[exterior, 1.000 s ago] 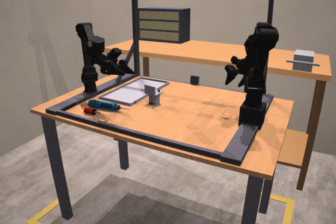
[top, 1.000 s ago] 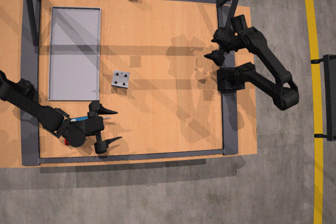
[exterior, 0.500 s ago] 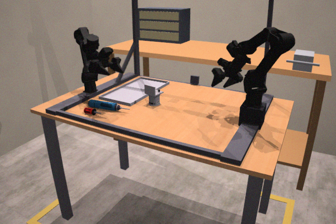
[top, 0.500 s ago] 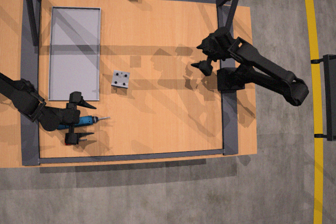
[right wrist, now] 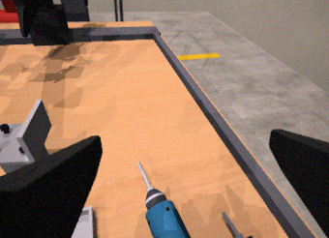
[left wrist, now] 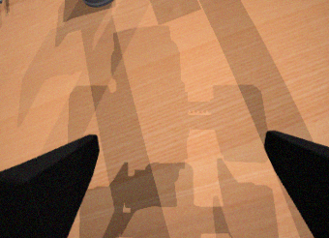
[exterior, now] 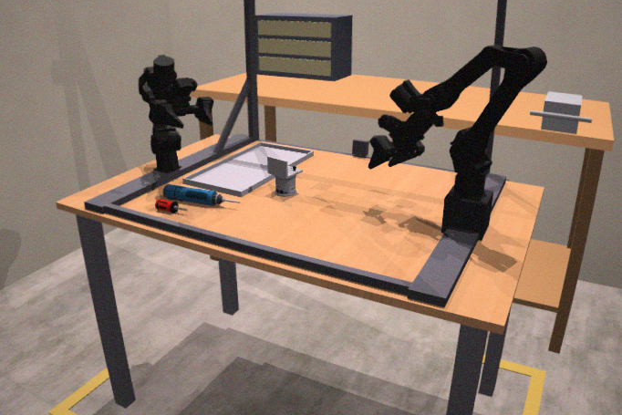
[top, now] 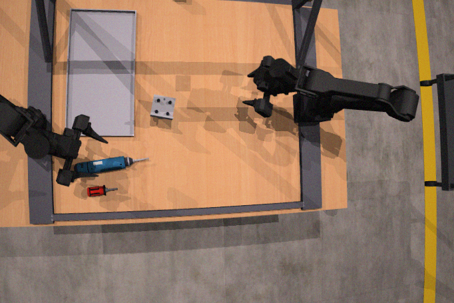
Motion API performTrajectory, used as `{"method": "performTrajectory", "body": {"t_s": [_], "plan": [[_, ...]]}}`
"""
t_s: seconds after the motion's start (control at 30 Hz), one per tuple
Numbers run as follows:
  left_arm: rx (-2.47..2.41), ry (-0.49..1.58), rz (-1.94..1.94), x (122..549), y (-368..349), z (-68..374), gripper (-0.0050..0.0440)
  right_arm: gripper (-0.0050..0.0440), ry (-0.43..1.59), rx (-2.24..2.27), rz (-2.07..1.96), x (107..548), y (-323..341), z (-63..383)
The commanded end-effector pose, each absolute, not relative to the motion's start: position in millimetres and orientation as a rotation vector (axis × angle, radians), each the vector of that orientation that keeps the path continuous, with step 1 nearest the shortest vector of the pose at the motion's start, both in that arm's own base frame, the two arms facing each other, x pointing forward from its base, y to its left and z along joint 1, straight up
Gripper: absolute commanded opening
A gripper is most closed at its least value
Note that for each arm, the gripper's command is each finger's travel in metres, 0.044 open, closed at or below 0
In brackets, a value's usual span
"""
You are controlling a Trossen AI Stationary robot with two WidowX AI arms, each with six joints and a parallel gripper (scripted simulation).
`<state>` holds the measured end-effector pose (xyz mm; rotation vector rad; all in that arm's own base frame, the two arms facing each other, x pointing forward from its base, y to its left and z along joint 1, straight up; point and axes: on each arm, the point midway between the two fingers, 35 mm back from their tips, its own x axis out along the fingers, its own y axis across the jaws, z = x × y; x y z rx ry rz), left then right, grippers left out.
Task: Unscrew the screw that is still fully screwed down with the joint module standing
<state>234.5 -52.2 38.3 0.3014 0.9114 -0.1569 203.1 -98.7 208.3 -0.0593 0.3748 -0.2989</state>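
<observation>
Top view: near the table's point(top: 220, 174) point(exterior: 301, 219) point(left wrist: 145, 73) point(right wrist: 111, 87) lower-left corner, the screwdriver point(top: 106, 164) point(exterior: 191, 195) point(right wrist: 164, 220) was seen below the right pincer point(top: 102, 158) point(exterior: 194, 124) point(right wrist: 185, 140); both pincers were spread.
</observation>
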Motion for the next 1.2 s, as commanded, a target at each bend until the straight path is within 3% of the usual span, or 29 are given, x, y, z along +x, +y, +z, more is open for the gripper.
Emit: {"method": "performTrajectory", "body": {"t_s": [0.0,0.47,1.17], "plan": [[0.255,0.852,-0.146,264,-48,41,0.0440,0.0440,0.389,-0.032,-0.342,179,-92,212],[0.119,0.729,-0.075,323,-30,40,0.0440,0.0440,0.499,0.042,-0.432,133,-78,192],[0.007,0.451,-0.009,395,-12,69,0.0440,0.0440,0.608,0.065,-0.170,127,-32,172]]}}
